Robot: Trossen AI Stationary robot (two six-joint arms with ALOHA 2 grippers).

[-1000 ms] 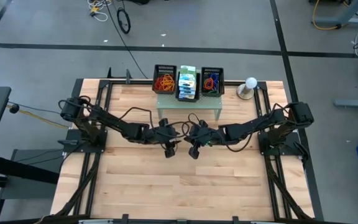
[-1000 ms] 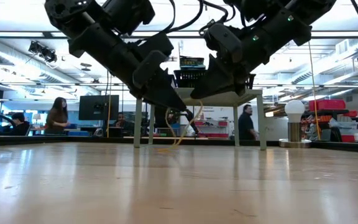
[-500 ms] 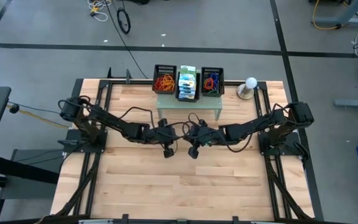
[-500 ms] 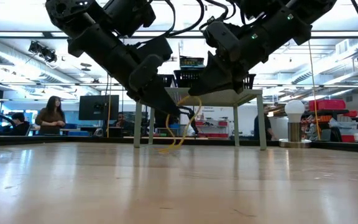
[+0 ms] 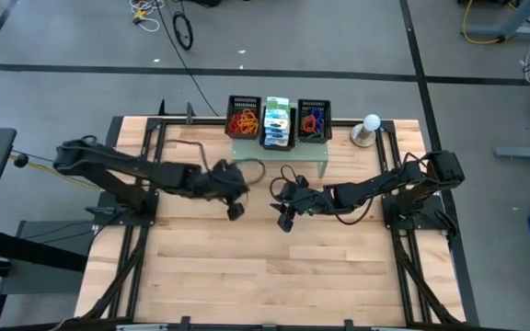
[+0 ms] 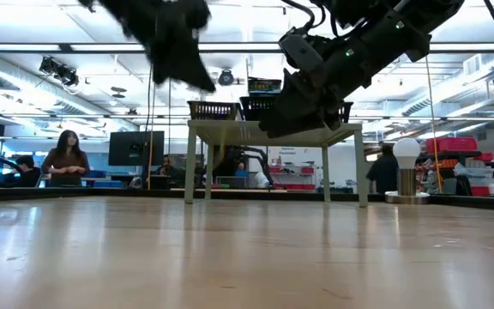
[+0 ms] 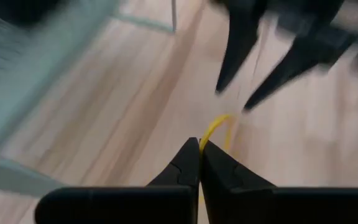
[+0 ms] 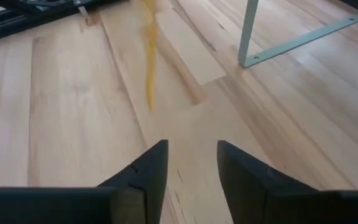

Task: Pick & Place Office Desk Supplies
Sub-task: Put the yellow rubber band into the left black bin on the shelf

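A thin yellow rubber band sticks out past the shut fingertips of my left gripper, which hangs above the table left of centre. The band shows as a blurred yellow streak in the right wrist view. My right gripper stands open and empty a little to the right of it, in front of the pale green stand. On the stand sit three black baskets: rubber bands in the left one and the right one, printed boxes in the middle one. My left gripper pinches the yellow rubber band between its two fingertips at one end of the loop. The rest of the loop curves out beyond the tips. The band is lifted clear of the table.
A white ball-topped object stands at the far right, beside the stand. The stand's legs rise close behind the grippers. Bare wood runs from the grippers to the near edge. People sit and stand in the room beyond the table.
The yellow band was held by my right gripper alone; now only my left gripper has it and my right gripper has let go. My left gripper has swung up and toward the table's left edge with the band, fast enough to blur. My right gripper has stayed in place.
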